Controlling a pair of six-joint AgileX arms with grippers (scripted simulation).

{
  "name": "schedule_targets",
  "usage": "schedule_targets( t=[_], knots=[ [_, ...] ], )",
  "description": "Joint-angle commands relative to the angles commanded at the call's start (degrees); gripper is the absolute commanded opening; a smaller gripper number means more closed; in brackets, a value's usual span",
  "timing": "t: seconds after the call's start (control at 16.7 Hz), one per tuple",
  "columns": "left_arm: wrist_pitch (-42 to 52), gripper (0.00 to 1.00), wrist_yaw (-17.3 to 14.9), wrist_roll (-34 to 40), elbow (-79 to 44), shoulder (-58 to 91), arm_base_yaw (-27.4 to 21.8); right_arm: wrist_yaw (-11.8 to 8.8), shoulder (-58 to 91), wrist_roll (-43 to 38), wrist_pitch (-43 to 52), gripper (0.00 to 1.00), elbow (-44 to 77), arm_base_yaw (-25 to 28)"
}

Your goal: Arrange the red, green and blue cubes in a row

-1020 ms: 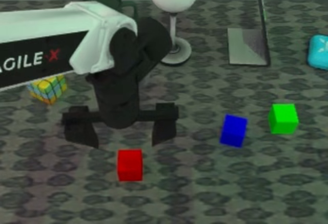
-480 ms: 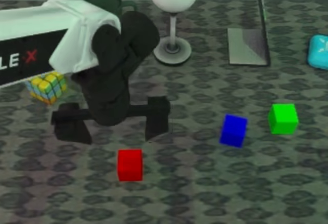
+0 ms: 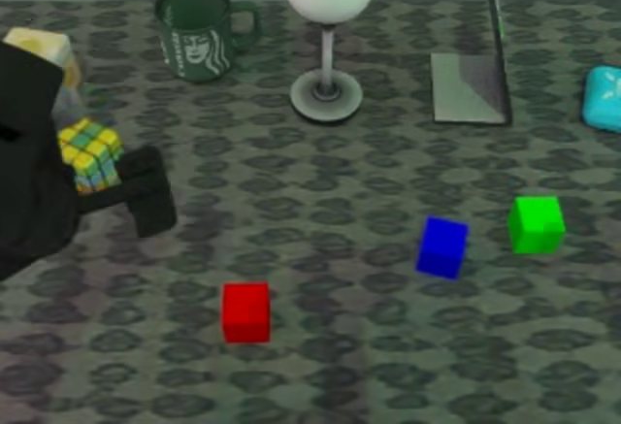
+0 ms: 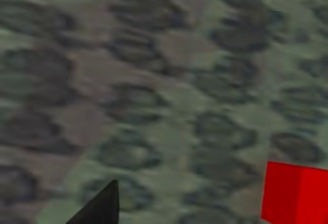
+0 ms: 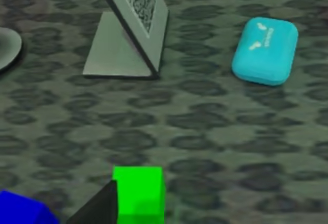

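From above, I see my left end effector (image 3: 146,191) at the far left edge of the bench (image 3: 330,366), only one dark finger clearly in sight beside the black wrist body, so I cannot tell whether its fingers are apart or together. It holds nothing that I can see. It sits just in front of the chequered puzzle cube (image 3: 89,155), with a cream cube with yellow marks (image 3: 44,48) behind that at the left edge. The red cube (image 3: 245,311) rests on the bench toward the front, left of centre, apart from the end effector; my left wrist camera catches it (image 4: 297,193) at the corner of its picture with a dark fingertip (image 4: 100,208) well apart from it. The blue cube (image 3: 442,246) sits right of centre, turned slightly askew, and the green cube (image 3: 536,224) lies just beside it on its right and a little farther back, the two not touching. My right arm does not appear from above; its wrist camera looks down on the green cube (image 5: 138,193), with one dark finger (image 5: 97,208) next to it and a corner of the blue cube (image 5: 20,208), so I cannot tell that end effector's state either. Along the back stand a dark green mug (image 3: 199,31), a white wine glass (image 3: 328,16), a propped card stand (image 3: 475,75) and a turquoise case (image 3: 604,96).
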State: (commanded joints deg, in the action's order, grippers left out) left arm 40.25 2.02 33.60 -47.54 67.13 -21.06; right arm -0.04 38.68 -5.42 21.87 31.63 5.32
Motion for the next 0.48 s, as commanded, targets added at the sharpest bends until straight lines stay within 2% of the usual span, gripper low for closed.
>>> schedule_targets(
  t=[0.48],
  knots=[
    [-23.04, 1.0, -0.26, -16.34, 31.51, -41.92, 15.03, 0.27, 48.38, -5.6, 25.18, 1.0, 33.26, 5.74]
  ],
)
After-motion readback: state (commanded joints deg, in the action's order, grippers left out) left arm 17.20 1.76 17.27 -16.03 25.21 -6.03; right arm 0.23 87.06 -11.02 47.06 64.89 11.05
